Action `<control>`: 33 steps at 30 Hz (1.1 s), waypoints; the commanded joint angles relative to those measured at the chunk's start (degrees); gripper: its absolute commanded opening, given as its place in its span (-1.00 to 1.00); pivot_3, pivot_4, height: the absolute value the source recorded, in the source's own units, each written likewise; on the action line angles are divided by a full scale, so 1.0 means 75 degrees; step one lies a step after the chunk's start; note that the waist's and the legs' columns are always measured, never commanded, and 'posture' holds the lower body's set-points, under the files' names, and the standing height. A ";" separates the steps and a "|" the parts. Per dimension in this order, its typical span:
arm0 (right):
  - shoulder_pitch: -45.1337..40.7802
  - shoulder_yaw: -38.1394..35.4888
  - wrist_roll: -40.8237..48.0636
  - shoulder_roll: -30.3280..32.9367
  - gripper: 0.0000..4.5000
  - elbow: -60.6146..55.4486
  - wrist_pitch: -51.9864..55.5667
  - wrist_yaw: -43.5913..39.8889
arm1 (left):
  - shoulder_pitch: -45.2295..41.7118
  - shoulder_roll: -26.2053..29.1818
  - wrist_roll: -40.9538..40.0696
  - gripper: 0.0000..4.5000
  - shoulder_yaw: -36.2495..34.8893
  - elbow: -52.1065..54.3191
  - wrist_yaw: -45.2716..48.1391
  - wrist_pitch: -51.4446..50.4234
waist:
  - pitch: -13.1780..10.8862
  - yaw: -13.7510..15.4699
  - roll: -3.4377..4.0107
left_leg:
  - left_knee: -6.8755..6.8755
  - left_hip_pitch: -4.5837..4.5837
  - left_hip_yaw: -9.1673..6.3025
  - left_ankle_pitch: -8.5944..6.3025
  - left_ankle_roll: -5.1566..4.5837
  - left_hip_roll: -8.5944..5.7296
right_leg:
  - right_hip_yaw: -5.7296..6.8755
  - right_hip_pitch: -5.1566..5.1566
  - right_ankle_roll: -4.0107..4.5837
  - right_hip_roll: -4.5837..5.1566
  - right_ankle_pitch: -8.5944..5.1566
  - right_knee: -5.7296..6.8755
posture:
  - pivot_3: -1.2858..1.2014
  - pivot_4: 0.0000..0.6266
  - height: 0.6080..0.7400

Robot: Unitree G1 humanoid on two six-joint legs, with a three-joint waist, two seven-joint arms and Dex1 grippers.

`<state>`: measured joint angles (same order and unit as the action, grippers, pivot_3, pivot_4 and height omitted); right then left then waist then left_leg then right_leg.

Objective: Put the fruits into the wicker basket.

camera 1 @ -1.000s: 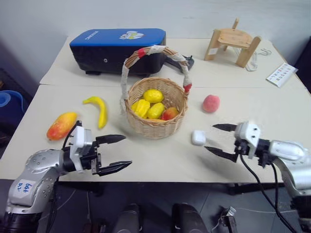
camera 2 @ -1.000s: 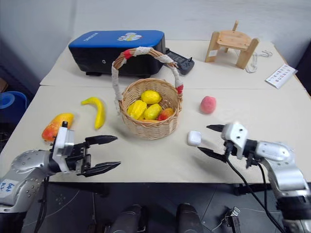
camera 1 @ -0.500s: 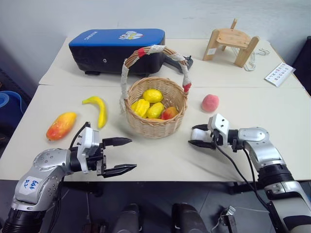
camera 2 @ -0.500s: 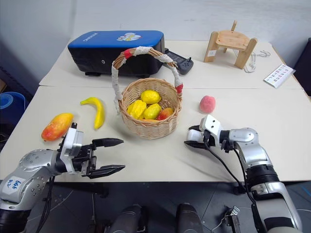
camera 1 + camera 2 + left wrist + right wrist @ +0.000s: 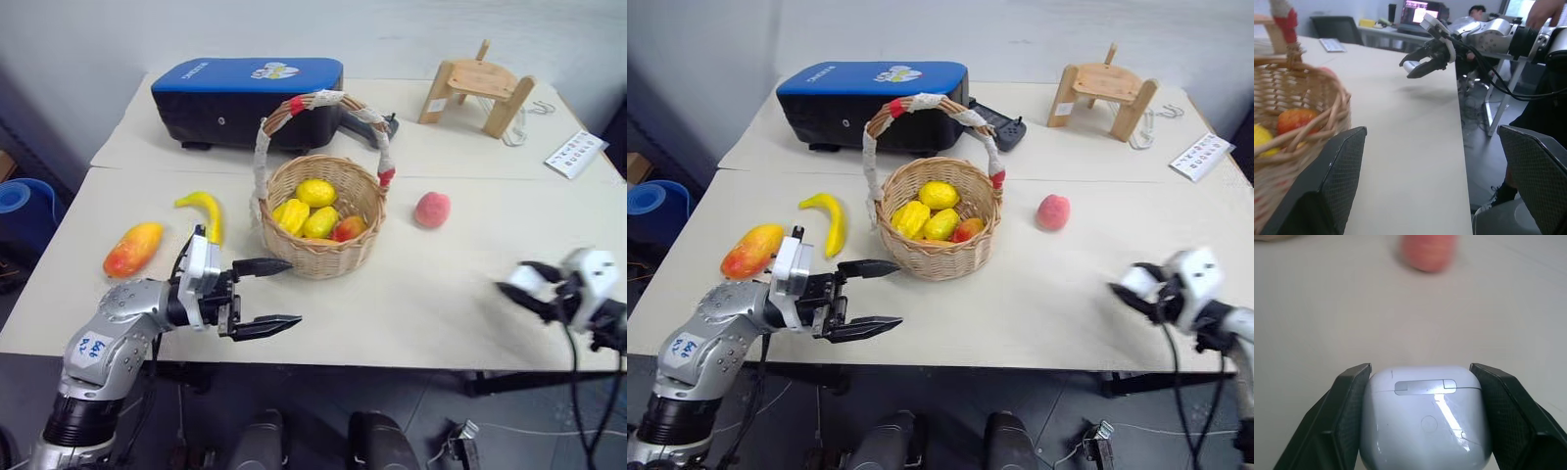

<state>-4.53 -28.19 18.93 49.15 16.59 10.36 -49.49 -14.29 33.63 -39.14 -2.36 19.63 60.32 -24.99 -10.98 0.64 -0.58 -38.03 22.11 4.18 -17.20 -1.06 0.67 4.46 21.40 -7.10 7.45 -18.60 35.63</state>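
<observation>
Head view: the wicker basket [image 5: 319, 217] is sitting mid-counter [image 5: 441, 284] holding yellow pieces [image 5: 306, 206]; banana [image 5: 204, 211] and mango [image 5: 132, 249] are lying left of it, the peach [image 5: 432, 209] right. The left hand [image 5: 266, 295] is hovering spread just before the basket.

Right wrist view: the right hand [image 5: 1420, 418] is pinching a white case [image 5: 1422, 413], well apart from the basket.

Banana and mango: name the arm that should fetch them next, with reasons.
Left. The left gripper is open and empty, near the banana and mango on its side of the wicker basket. The right gripper is far off, shut on the white case.
</observation>
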 commanded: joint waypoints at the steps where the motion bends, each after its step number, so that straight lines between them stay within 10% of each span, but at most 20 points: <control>1: -0.0528 -0.0219 -0.0367 0.0251 0.26 0.1593 -0.0573 0.0649 | -0.0174 -0.0135 -0.0091 1.00 0.0116 0.0064 -0.0034 0.0009 | 0.0000 -0.0077 0.0000 | 0.0001 -0.0002 0.0002 0.0000 0.0001 0.0003 | -0.0002 0.0001 0.0000 -0.0002 0.0000 0.0001 | 0.03 -0.52 1.00; 5: -0.1419 0.0127 -0.0996 0.0297 0.26 0.3374 -0.1297 0.1574 | -0.0228 -0.0210 0.0023 1.00 0.0250 0.0023 0.0025 0.0088 | -0.0001 -0.0162 0.0006 | 0.0007 -0.0002 0.0018 0.0002 0.0002 0.0010 | -0.0006 0.0012 0.0001 -0.0007 -0.0001 0.0001 | 0.03 -0.52 1.00; 10: -0.1653 0.0056 -0.0766 0.0157 1.00 0.3717 -0.1576 0.1454 | -0.0126 -0.0148 0.0059 1.00 0.0112 0.0022 -0.0036 0.0153 | -0.0006 -0.0121 0.0026 | 0.0005 0.0001 0.0020 0.0004 -0.0002 0.0007 | -0.0007 0.0014 0.0001 -0.0004 -0.0001 -0.0002 | 0.03 -0.52 1.00; 14: -0.1367 -0.0203 -0.0487 0.0165 1.00 0.3133 -0.1993 0.1303 | 0.0090 -0.0026 0.0103 1.00 -0.0040 -0.0049 -0.0005 0.0201 | -0.0006 -0.0087 0.0027 | 0.0003 0.0004 0.0017 0.0004 -0.0003 0.0006 | -0.0006 0.0013 0.0001 -0.0001 -0.0001 -0.0003 | 0.03 -0.52 1.00; 24: 0.1463 0.1251 0.1107 -0.1051 1.00 -0.3417 -0.2231 -0.0314 | 0.2258 0.0501 0.1071 1.00 -0.2425 -0.0863 -0.0716 0.1808 | -0.0007 -0.0157 0.0034 | 0.0023 -0.0004 0.0012 -0.0012 0.0023 0.0047 | -0.0011 0.0012 0.0002 0.0006 0.0000 0.0001 | 0.03 -0.52 1.00; 33: 0.1907 0.3144 0.0874 -0.2510 1.00 -0.5329 -0.2674 -0.0355 | 0.3789 0.0243 0.1166 1.00 -0.5723 -0.2939 -0.2296 0.2698 | 0.0007 -0.0091 0.0002 | 0.0016 0.0002 -0.0011 -0.0079 -0.0031 0.0024 | -0.0011 0.0008 0.0004 0.0069 -0.0001 -0.0034 | 0.03 -0.52 1.00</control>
<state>10.05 -5.83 26.41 31.20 -20.63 -7.59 -52.86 12.94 35.98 -29.36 -40.88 -0.11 45.88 -5.56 -10.92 -0.04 -0.57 -37.91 22.11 4.09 -17.84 -1.20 0.85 4.41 21.48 -7.05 8.03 -18.62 35.41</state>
